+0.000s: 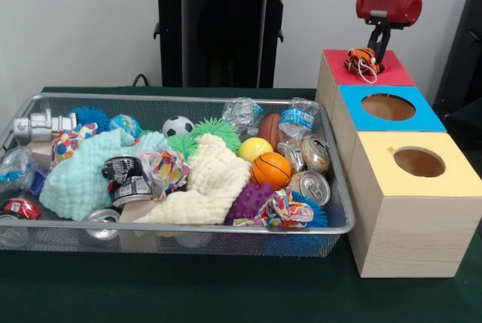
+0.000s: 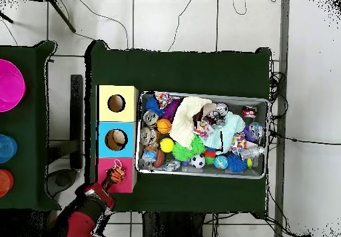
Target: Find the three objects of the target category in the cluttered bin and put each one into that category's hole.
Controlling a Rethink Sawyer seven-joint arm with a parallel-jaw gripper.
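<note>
Now gripper (image 1: 371, 58) at red box (image 1: 367, 67); three boxes, one bin (image 1: 181, 225).

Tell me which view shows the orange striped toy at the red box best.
The front view: the striped toy sits at the red box's hole under the gripper, its orange body and white cord distinct. Overhead, it is only a small orange tangle.
</note>
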